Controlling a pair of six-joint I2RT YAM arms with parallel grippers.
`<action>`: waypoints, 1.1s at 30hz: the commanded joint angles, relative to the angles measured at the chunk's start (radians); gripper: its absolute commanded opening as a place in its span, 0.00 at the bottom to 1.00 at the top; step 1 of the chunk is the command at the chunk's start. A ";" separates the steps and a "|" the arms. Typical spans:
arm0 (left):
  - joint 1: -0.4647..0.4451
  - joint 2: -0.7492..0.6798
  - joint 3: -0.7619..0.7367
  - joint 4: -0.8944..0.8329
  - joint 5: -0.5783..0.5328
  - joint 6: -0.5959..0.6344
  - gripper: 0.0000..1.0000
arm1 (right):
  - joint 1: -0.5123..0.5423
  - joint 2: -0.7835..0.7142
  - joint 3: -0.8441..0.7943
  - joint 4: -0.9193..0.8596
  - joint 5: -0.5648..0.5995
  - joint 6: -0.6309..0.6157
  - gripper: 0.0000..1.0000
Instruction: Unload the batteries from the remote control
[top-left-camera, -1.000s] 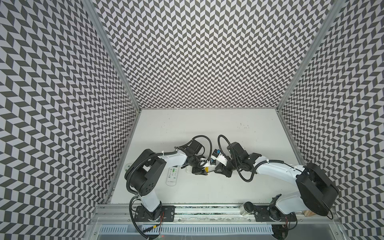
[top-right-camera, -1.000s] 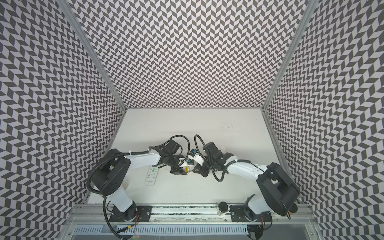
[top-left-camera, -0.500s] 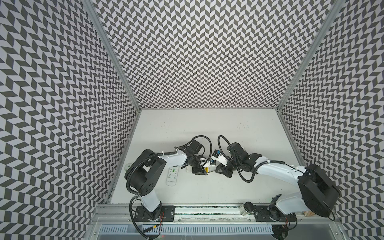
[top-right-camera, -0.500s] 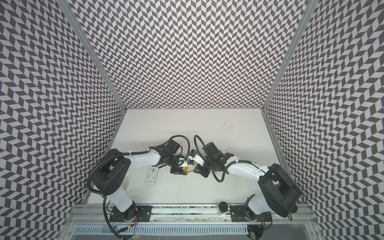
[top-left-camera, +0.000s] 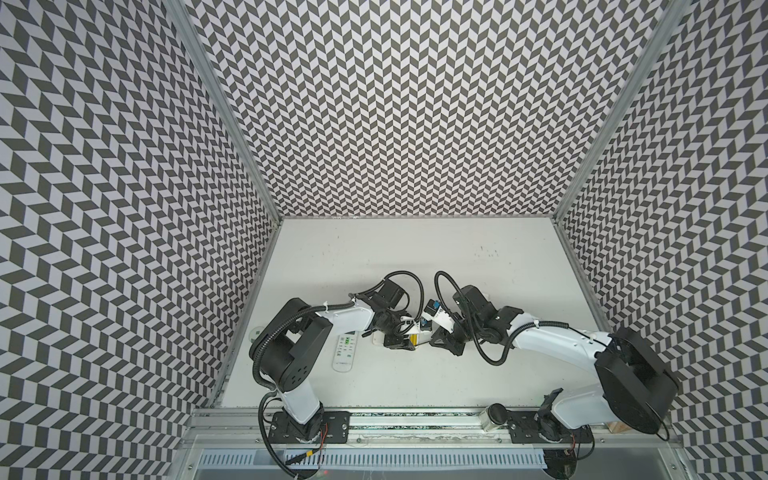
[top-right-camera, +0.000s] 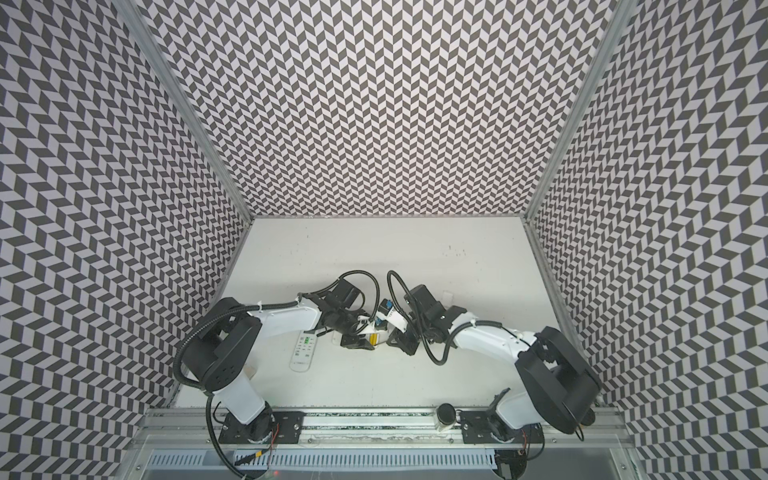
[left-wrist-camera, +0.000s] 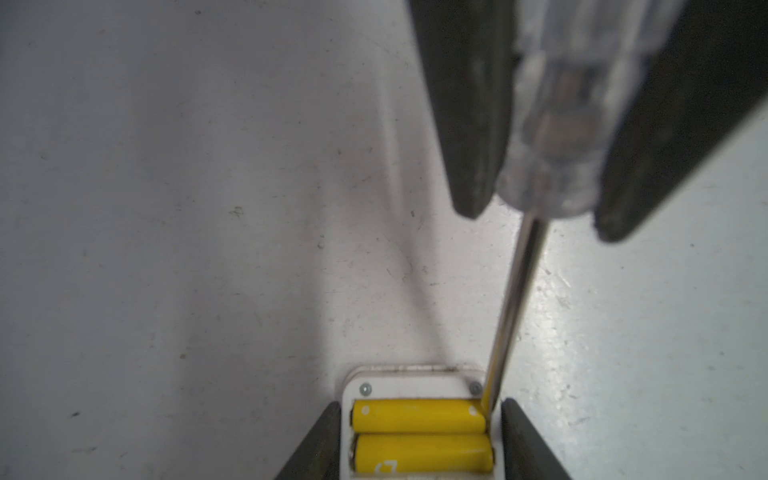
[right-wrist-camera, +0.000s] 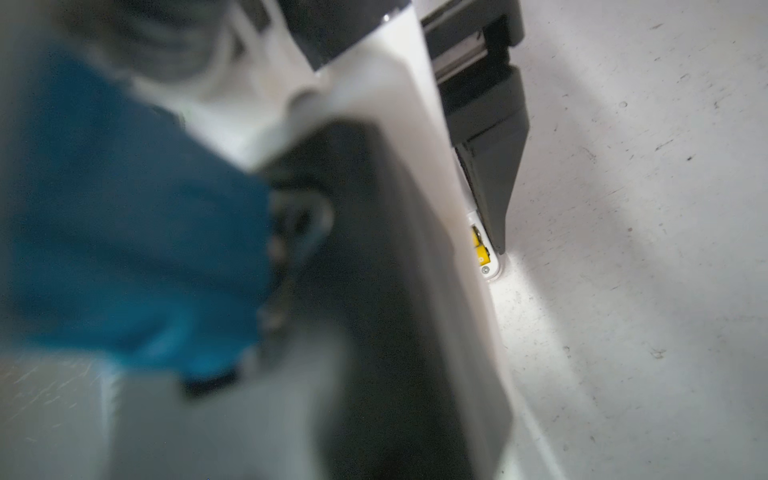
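So, early days: the remote (left-wrist-camera: 411, 386) is open, but both yellow batteries (left-wrist-camera: 419, 415) sit inside, between the fingers of the left pincer (left-wrist-camera: 420, 403) clamping it. The right pincer (left-wrist-camera: 544, 222) pinches the screwdriver (left-wrist-camera: 515, 299), tip at one battery's end; neither's out yet.

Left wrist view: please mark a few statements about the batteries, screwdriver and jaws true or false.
1. Two yellow batteries sit in the remote's open bay. True.
2. The screwdriver lies loose, held by nothing. False: the right gripper holds its clear handle.
3. The screwdriver's tip is at one battery's end. True.
4. The left gripper has its jaws clear of the remote. False: they clamp it from both sides.
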 joint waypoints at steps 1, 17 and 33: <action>0.000 0.036 -0.020 -0.060 -0.026 0.000 0.48 | 0.010 0.023 0.014 0.032 0.085 -0.028 0.00; -0.001 0.032 -0.017 -0.062 -0.015 -0.004 0.48 | 0.041 -0.019 -0.046 0.168 0.231 -0.019 0.00; -0.006 0.030 -0.025 -0.057 -0.011 -0.006 0.48 | 0.126 -0.139 -0.198 0.476 0.498 0.123 0.00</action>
